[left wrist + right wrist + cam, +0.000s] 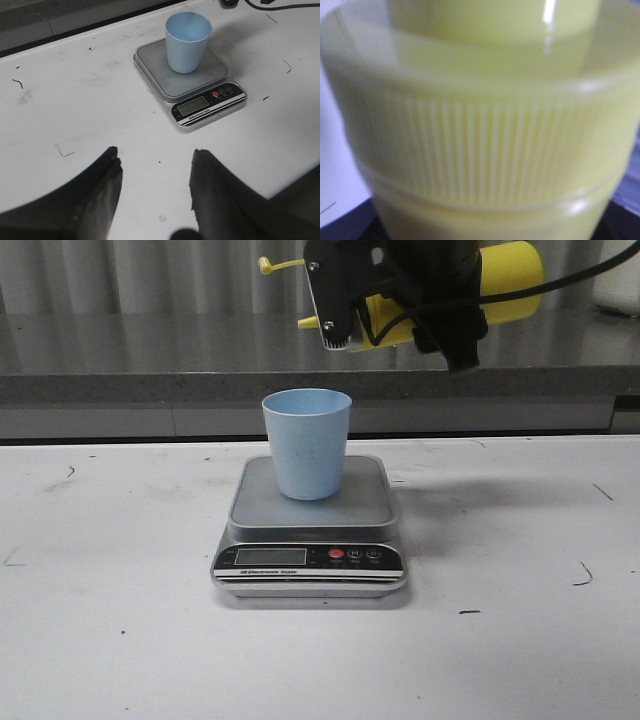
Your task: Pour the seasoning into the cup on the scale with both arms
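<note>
the left arm's black gripper (152, 192) hung above the white table (75, 125), its fingers (102, 195) spread apart and holding nothing. ahead of it, well apart, the small pale blue plastic cup (187, 42) stood upright on the flat silver digital scale (192, 82).

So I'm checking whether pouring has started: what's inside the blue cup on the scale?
The pale blue plastic cup shows only bare inner wall near its rim. Its bottom is hidden in both views, so a small amount cannot be ruled out.

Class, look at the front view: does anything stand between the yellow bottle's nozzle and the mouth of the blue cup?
Nothing visible does. The yellow plastic squeeze bottle lies tilted above the pale blue plastic cup, whose open mouth is uncovered.
</note>
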`<state>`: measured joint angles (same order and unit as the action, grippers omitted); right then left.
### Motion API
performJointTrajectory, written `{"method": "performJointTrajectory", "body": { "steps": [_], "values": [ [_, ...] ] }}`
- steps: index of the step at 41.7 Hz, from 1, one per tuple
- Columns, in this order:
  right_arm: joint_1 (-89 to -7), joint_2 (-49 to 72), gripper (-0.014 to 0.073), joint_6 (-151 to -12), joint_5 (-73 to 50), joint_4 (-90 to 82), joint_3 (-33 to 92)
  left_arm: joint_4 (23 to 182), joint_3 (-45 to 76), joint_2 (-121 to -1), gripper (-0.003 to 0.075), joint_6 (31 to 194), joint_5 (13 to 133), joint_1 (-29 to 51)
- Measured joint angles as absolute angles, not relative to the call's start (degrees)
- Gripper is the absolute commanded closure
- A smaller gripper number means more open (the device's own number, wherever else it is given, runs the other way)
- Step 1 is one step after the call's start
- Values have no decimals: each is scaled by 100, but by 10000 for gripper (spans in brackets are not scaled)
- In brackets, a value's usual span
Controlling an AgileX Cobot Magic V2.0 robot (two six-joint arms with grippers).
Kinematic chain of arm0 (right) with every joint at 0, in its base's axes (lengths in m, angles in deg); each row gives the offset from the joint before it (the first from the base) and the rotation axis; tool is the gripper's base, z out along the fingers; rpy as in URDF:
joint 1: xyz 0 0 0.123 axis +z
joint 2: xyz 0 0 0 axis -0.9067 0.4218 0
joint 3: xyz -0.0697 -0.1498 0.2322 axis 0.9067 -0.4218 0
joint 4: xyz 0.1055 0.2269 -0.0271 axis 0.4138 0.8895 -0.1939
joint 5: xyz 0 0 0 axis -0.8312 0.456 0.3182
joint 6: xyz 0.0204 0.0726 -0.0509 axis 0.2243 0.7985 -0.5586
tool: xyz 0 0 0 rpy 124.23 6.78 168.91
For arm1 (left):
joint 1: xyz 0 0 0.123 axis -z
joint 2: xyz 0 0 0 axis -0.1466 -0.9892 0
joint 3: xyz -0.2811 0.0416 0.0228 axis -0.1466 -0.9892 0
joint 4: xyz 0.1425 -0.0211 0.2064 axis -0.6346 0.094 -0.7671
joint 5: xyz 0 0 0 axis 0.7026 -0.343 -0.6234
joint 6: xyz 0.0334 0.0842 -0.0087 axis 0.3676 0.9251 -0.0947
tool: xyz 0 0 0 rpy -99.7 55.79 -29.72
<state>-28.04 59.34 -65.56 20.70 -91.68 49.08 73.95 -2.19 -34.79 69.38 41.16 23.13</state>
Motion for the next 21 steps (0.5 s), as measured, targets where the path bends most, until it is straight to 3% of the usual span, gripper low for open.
{"method": "performJointTrajectory", "body": {
  "steps": [10, 21],
  "values": [
    [-2825, 5716, 265, -5708, 2212, -8282, 4908, 7395, -219, -3479, 407, 6938, 4116, 2313],
    [-3296, 4688, 265, -4522, 2178, -7308, 4763, 7395, -219, -3479, 407, 6938, 4116, 2313]
  ]
}}
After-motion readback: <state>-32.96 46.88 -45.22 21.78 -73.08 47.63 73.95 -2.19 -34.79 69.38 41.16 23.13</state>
